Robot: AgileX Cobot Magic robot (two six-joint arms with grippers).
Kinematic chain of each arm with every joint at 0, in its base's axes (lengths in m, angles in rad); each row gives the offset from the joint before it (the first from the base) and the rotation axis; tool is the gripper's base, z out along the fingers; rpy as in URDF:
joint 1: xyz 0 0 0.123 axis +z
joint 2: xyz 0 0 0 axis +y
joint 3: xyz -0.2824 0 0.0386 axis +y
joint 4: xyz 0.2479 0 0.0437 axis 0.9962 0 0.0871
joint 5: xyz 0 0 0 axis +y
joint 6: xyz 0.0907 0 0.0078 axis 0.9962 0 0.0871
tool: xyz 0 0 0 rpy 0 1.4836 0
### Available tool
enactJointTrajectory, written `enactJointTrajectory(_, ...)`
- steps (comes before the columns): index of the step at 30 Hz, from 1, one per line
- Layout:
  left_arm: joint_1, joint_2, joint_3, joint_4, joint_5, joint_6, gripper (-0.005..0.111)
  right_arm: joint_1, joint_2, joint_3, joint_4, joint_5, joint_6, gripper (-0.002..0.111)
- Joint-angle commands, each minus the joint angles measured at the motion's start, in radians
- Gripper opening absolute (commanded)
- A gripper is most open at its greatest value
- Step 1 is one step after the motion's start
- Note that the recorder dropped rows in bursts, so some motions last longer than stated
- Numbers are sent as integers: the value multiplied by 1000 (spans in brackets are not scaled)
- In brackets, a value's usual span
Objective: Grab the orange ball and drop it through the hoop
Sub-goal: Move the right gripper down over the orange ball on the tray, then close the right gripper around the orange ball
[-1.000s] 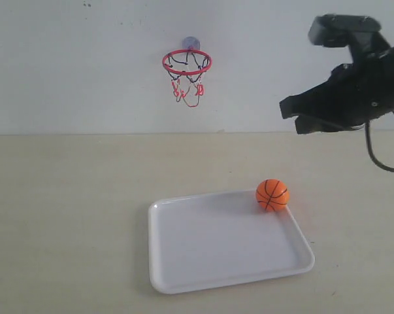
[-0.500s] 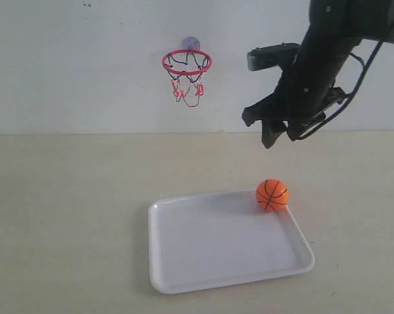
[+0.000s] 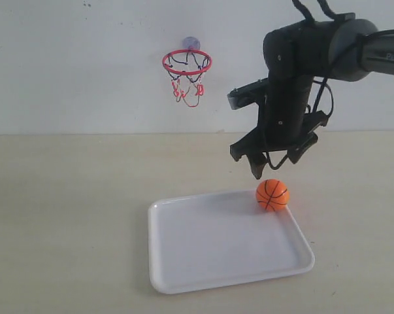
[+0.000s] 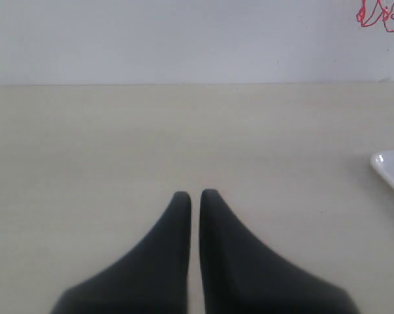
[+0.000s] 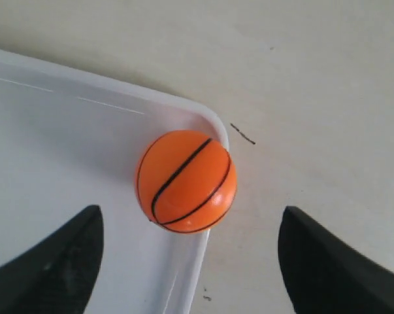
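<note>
One orange ball (image 3: pixel 272 194), one hoop (image 3: pixel 187 63), one white tray (image 3: pixel 216 242), two grippers.
Ball in the tray's far right corner, hoop beyond the tray; right gripper (image 3: pixel 275 165) above that corner, left gripper (image 4: pixel 195 196) apart from the tray.

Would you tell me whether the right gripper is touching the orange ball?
Apart. The right wrist view shows the right gripper open, its fingers spread well clear of the orange ball on either side.

My left wrist view cuts the hoop (image 4: pixel 378 14) to a scrap of red net and the white tray (image 4: pixel 393 171) to one corner.
</note>
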State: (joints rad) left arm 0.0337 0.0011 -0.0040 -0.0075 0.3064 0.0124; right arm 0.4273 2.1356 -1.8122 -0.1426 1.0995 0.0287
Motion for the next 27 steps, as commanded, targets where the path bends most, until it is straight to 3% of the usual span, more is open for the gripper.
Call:
enactJointTrajectory(1, 4, -1, 4, -12, -7, -5, 4, 1, 24, -4, 42, 4, 8, 70)
enactJointTrajectory(27, 4, -1, 4, -12, -7, -5, 4, 1, 110, -4, -28, -39, 100, 70)
